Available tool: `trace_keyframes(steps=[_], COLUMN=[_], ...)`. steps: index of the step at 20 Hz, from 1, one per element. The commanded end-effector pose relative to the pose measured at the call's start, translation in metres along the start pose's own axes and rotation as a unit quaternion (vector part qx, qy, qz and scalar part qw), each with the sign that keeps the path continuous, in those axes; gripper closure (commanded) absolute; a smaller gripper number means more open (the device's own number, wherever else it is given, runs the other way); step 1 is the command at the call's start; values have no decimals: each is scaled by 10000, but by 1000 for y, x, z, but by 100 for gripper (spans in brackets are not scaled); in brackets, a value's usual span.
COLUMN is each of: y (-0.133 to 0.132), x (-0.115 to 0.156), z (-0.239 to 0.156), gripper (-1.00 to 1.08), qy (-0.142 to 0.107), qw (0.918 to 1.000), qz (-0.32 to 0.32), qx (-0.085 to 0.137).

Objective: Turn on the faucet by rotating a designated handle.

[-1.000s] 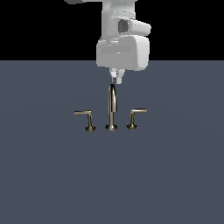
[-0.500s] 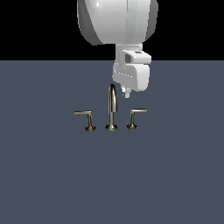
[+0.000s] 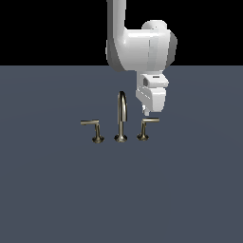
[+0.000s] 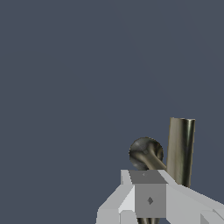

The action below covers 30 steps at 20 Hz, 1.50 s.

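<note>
The brass faucet stands on the grey-blue surface, with its tall arched spout (image 3: 122, 114) in the middle. The designated handle (image 3: 149, 120) is the lever on the exterior view's right, a flat bar on a slanted post. Its twin lever (image 3: 90, 123) is on the exterior view's left. My gripper (image 3: 146, 113) hangs just above the designated handle's bar, fingers down, looking shut and empty. In the wrist view the gripper (image 4: 148, 199) sits over the handle's bar (image 4: 181, 148) and flared base (image 4: 145, 153). I cannot tell whether it touches the bar.
The flat grey-blue surface (image 3: 190, 190) spreads all round the faucet. The white arm (image 3: 142, 47) rises above and behind the spout. Nothing else shows.
The arm has swung toward the exterior view's right and come down, from above the spout to just over the right-hand lever. The faucet parts have not moved.
</note>
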<state>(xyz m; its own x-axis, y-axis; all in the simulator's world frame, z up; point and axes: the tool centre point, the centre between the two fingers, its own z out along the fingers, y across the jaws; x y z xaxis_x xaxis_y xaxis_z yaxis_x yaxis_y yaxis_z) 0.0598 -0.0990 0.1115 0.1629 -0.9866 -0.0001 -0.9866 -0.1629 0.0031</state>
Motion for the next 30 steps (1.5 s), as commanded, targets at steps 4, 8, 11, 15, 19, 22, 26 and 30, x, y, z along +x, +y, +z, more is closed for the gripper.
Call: trace_keyframes(steps=[4,8,11,15,19,22,26,30], y=[-8,-10,-10,-7,7,17,27,27], x=[17,23,24,25,31,35,40,31], z=[16,20,21,21,21,21,21,21], gripper=[108,108,108,108,108,108,108,108], qy=[6,3,2,2,1,1,0,-1], qw=[9994,9990,9989,9989,9989,9989,9989,9991], qz=[344,450,462,459,461,461,463,423], qx=[12,15,15,13,14,14,15,58])
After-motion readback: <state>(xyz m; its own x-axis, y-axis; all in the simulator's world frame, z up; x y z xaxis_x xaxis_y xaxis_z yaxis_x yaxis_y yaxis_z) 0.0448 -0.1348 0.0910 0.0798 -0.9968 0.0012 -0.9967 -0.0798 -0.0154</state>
